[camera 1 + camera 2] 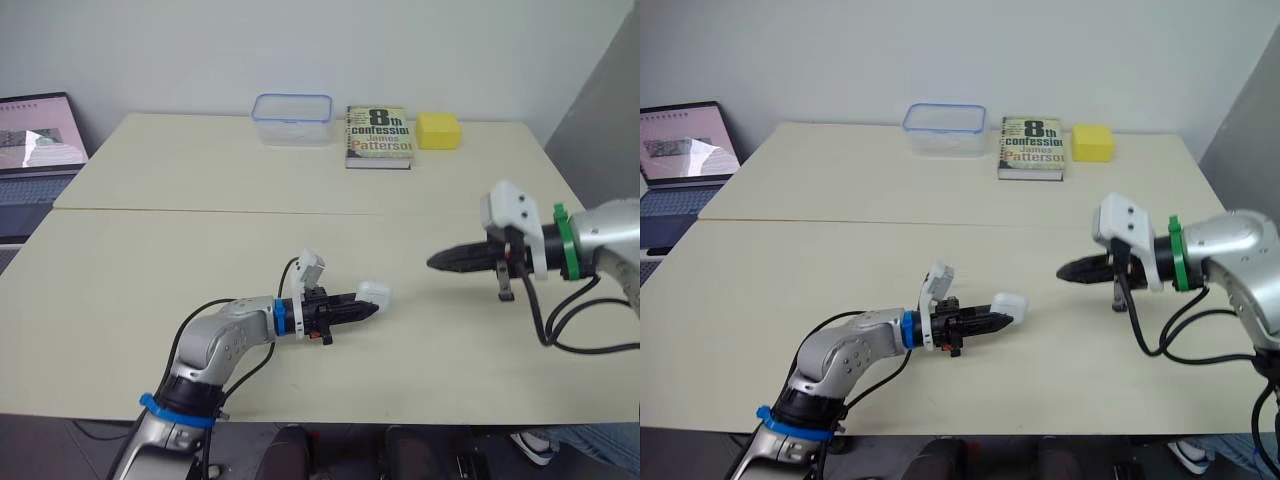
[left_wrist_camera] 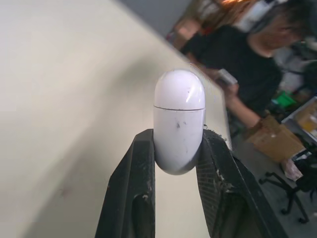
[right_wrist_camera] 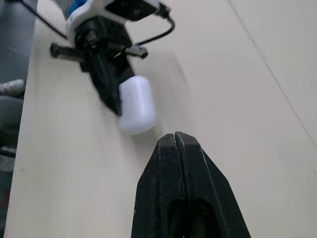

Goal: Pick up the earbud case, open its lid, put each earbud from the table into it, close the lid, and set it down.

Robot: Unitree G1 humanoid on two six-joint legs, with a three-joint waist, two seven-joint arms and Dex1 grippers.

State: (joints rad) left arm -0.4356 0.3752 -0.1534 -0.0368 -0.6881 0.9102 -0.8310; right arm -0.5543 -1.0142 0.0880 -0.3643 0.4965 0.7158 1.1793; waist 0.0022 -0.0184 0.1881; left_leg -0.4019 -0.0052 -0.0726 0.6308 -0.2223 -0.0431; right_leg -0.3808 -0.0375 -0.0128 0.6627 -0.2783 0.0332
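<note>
Left tool (image 1: 368, 310) grips the earbud case (image 2: 179, 119), lid closed, over the surface (image 1: 150, 300) at 6 o'clock of the book (image 1: 379, 136). Right tool (image 3: 175, 139) is pinched together, empty, at 3 o'clock of the case, apart.

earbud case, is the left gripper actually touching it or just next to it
Touching. In the left wrist view the left gripper's two black fingers press against both sides of the earbud case, with no gap showing.
</note>
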